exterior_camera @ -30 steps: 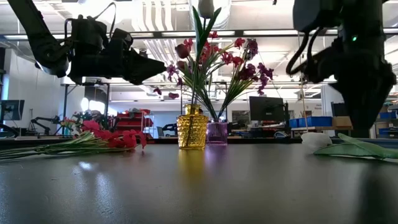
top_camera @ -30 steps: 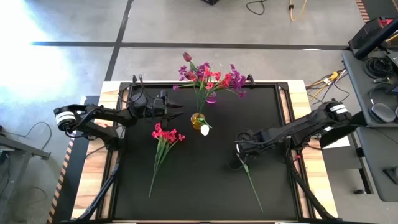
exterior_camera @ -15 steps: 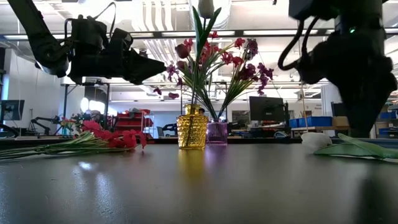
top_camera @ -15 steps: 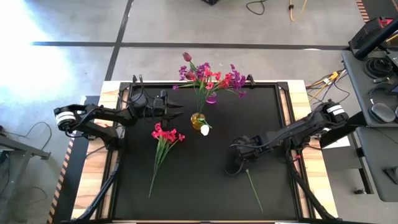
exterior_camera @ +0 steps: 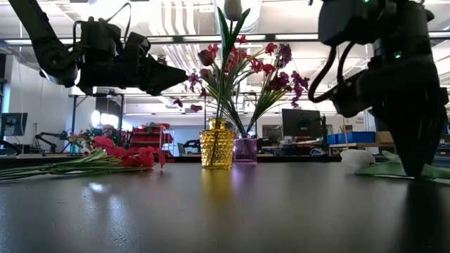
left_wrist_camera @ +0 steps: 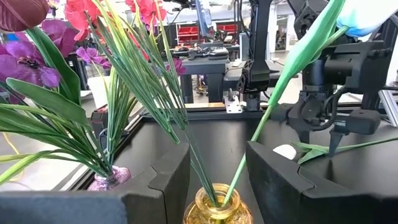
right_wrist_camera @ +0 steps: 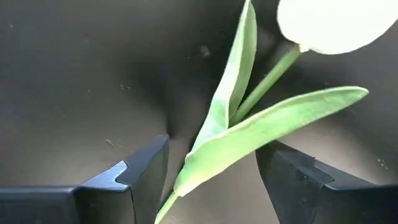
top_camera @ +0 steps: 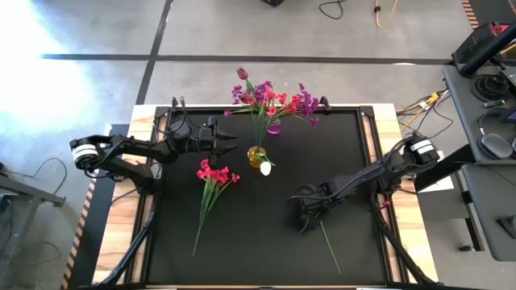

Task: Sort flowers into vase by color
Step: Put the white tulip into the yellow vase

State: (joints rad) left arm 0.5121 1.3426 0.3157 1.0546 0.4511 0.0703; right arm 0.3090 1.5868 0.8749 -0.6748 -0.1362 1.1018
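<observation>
A white tulip [right_wrist_camera: 329,22] lies flat on the black table; its stem [top_camera: 330,248] runs toward the near edge. My right gripper [top_camera: 305,219] is open, low over its leaves [right_wrist_camera: 249,134], one finger on either side, touching neither. In the low view the bloom [exterior_camera: 357,158] shows beside that gripper [exterior_camera: 416,172]. My left gripper [top_camera: 235,144] is open and hangs in the air left of the yellow vase [top_camera: 256,155], which holds another white tulip [top_camera: 265,168]. The purple vase [top_camera: 274,126] holds purple and red-pink sprays. A red-pink spray [top_camera: 214,179] lies on the table.
The two vases stand close together near the table's far edge, and their blooms [top_camera: 270,98] spread out over it. The lying red-pink spray's stems [top_camera: 201,221] point toward the near left. The black mat [top_camera: 258,250] is bare between the two lying flowers.
My right gripper has moved toward the table's near edge and slightly left, and has come down over the lying white tulip. The tulip itself has stayed where it was.
</observation>
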